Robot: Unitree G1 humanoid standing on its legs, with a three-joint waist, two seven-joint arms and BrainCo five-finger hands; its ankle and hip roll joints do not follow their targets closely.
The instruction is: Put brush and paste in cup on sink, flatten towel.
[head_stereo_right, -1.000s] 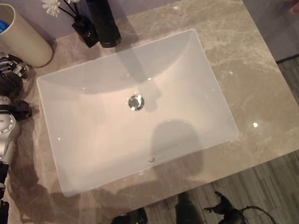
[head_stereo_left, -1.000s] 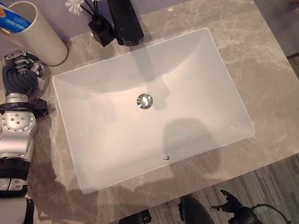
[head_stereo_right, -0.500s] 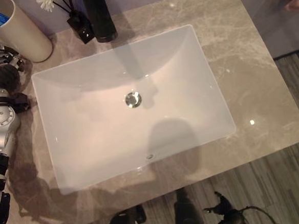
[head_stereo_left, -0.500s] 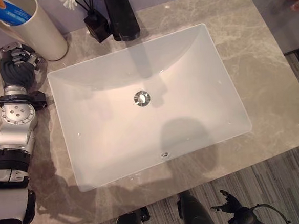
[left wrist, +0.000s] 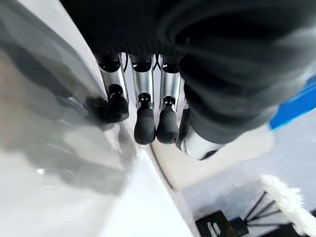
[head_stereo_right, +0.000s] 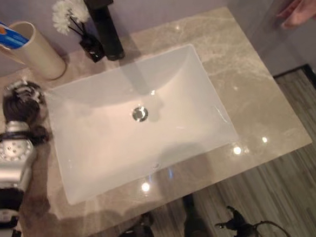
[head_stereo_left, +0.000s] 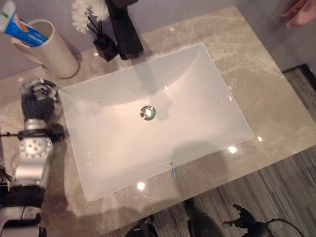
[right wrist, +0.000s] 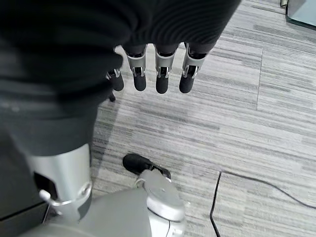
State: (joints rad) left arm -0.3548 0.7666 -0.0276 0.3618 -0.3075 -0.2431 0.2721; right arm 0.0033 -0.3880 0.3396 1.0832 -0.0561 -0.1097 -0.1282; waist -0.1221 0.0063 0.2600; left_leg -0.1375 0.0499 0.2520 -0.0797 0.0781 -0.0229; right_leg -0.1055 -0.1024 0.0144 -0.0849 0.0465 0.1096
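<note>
A cream cup [head_stereo_left: 53, 52] stands at the counter's far left corner, and a blue and white paste tube [head_stereo_left: 20, 28] sticks out of its top. My left hand [head_stereo_left: 37, 93] rests on the counter just in front of the cup, left of the sink [head_stereo_left: 199, 94]. Its fingers [left wrist: 145, 123] are curled, with nothing in them. My right hand [head_stereo_left: 239, 216] hangs low over the floor in front of the counter, fingers [right wrist: 162, 79] relaxed and empty. A pink towel [head_stereo_left: 305, 8] shows at the far right, beyond the counter.
A black faucet [head_stereo_left: 123, 23] rises behind the sink. Beside it stands a small dark bottle [head_stereo_left: 106, 47] holding white flowers [head_stereo_left: 88, 12]. The white basin has a metal drain [head_stereo_left: 147, 112]. Marble counter [head_stereo_left: 276, 99] stretches to the right, above grey striped floor [head_stereo_left: 293, 196].
The whole picture has shifted, so the camera has moved: more of the back wall, the cup's top and the towel now show. My left hand stays by the cup.
</note>
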